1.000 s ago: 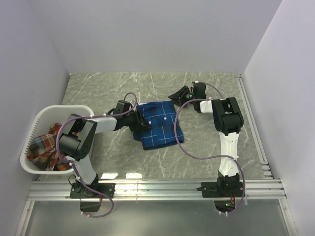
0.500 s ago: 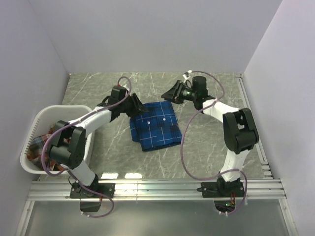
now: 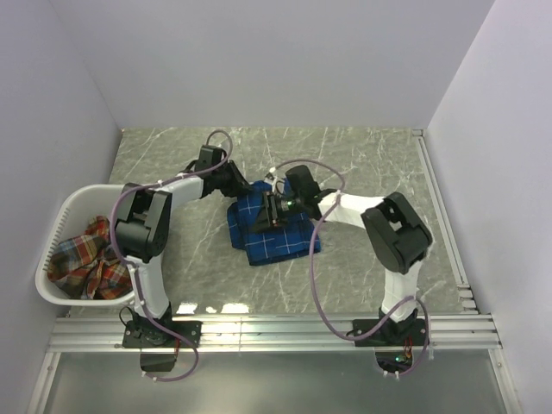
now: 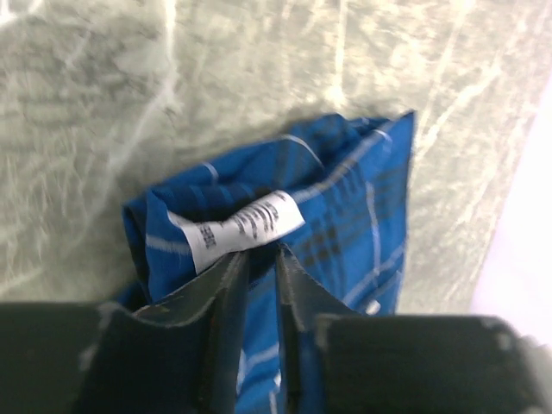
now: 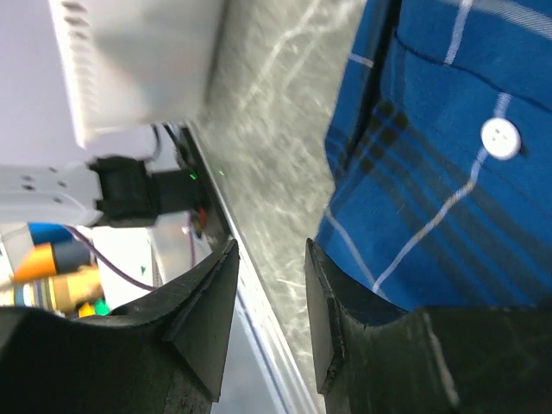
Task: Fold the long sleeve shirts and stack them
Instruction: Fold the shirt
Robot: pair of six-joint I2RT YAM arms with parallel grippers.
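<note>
Blue plaid shirt (image 3: 285,237) lies folded mid-counter. Left gripper (image 3: 237,184) is at its far-left corner, jaws pressed nearly together, pinching a raised fold beside the white label (image 4: 246,226). Right gripper (image 3: 272,210) is over the shirt's middle, jaws spread, holding nothing. Red-orange plaid shirt (image 3: 82,259) sits crumpled in the white basket (image 3: 60,211) at the left edge.

Right-wrist cam: I see my fingers (image 5: 198,336) standing apart, bare marble worktop (image 5: 276,172) btwn them. Blue plaid shirt (image 5: 431,216) fills the right side w/ one white button (image 5: 500,138) (top right corner). White basket (image 5: 138,60) upper left; black unit (image 5: 142,194) w/ green light below it.
</note>
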